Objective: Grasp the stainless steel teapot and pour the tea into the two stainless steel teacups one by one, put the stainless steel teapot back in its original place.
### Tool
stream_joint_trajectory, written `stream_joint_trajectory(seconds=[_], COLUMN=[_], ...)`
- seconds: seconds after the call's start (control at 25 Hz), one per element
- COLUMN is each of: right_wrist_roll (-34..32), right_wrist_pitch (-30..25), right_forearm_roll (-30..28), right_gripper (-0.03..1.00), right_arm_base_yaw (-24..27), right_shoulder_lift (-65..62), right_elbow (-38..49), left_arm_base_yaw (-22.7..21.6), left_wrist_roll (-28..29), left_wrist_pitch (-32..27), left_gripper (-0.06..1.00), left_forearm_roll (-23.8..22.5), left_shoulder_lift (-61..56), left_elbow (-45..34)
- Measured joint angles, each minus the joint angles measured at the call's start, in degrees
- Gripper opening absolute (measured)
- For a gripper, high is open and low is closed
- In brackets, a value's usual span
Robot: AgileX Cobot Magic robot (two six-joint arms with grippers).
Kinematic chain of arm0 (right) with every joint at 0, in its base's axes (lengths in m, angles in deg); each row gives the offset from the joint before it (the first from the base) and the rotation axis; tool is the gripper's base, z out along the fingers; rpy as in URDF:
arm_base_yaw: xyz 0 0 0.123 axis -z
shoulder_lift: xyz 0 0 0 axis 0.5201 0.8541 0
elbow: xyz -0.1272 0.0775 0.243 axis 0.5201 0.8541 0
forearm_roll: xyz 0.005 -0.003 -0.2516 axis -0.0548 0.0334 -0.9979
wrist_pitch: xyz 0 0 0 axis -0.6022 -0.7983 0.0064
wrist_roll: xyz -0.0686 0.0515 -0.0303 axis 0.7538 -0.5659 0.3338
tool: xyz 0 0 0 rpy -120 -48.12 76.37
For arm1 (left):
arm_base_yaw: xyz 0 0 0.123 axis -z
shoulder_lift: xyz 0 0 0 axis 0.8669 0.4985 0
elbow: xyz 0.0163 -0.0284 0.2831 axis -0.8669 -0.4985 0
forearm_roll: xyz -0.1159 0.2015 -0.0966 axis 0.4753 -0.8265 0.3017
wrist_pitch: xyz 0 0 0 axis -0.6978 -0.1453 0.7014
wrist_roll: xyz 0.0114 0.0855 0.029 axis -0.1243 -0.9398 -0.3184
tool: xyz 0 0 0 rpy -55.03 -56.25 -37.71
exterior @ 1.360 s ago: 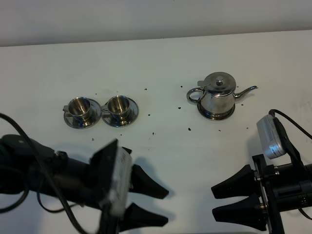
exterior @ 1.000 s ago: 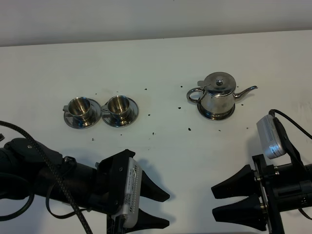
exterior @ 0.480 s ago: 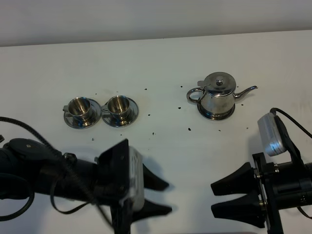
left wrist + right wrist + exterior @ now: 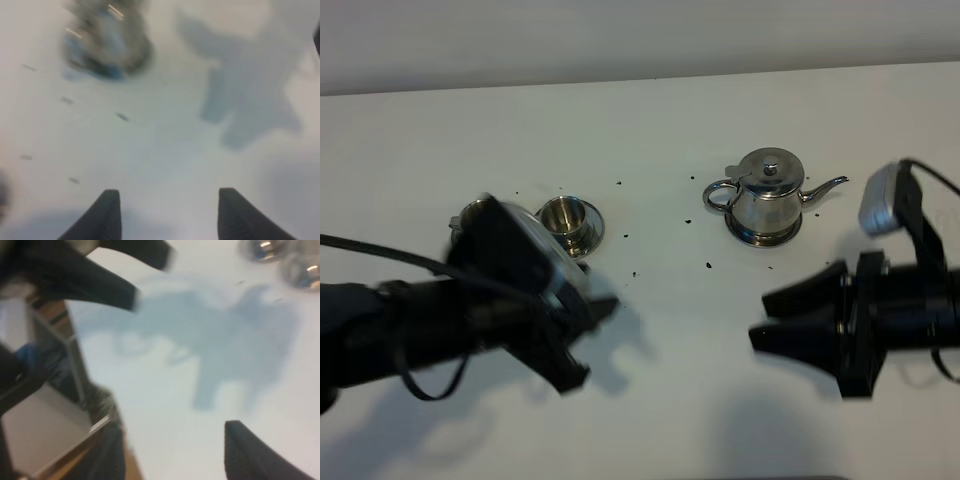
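Note:
The stainless steel teapot (image 4: 765, 200) stands upright at the centre right of the table, spout pointing right. One teacup (image 4: 567, 222) shows on its saucer; the other teacup (image 4: 468, 213) is mostly hidden behind my left arm. My left gripper (image 4: 588, 345), blurred with motion, is open and empty just in front of the cups. My right gripper (image 4: 770, 318) is open and empty, below the teapot and pointing left. The left wrist view shows open fingers (image 4: 107, 215) over bare table and a smeared steel shape (image 4: 105, 42). Both teacups (image 4: 260, 247) appear blurred in the right wrist view.
The white table (image 4: 660, 120) carries small dark specks (image 4: 708, 265) between the cups and the teapot. Shadows of both arms fall on its front half. The right wrist view takes in the left arm's dark fingers (image 4: 100, 285) and the table's edge (image 4: 75, 365).
My left arm has risen from the front edge and swung up toward the cups, covering the left one. My right arm has lifted and moved up toward the teapot. Teapot and cups have not moved.

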Motion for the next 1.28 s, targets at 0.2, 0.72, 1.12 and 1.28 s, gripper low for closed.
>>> stream_joint_trajectory(seconds=[0.2, 0.72, 1.12, 1.28], right_wrist_roll=[-10.1, -31.2, -35.4, -35.9], right_wrist_pitch=[1.5, 1.9, 0.9, 0.4], right_forearm_roll=[-2.9, -17.2, -19.4, -20.0], right_gripper=[0.44, 0.44, 0.44, 0.44], right_arm_base_yaw=[0.0, 0.0, 0.0, 0.0], right_shoulder_lift=[-0.9, -0.8, -0.8, -0.8], right_elbow=[-6.0, -18.8, -21.4, -21.4], left_arm_base_yaw=[0.0, 0.0, -8.1, -12.8], left_wrist_roll=[13.3, 24.7, 51.4, 69.1], left_wrist_pitch=[11.2, 5.4, -28.6, -42.7], left_gripper=[0.47, 0.47, 0.47, 0.46], left_forearm_roll=[0.0, 0.7, -22.4, -44.6], left_shoulder_lift=[-7.9, -11.2, -11.2, -11.2], left_elbow=[3.1, 18.5, 27.0, 31.4])
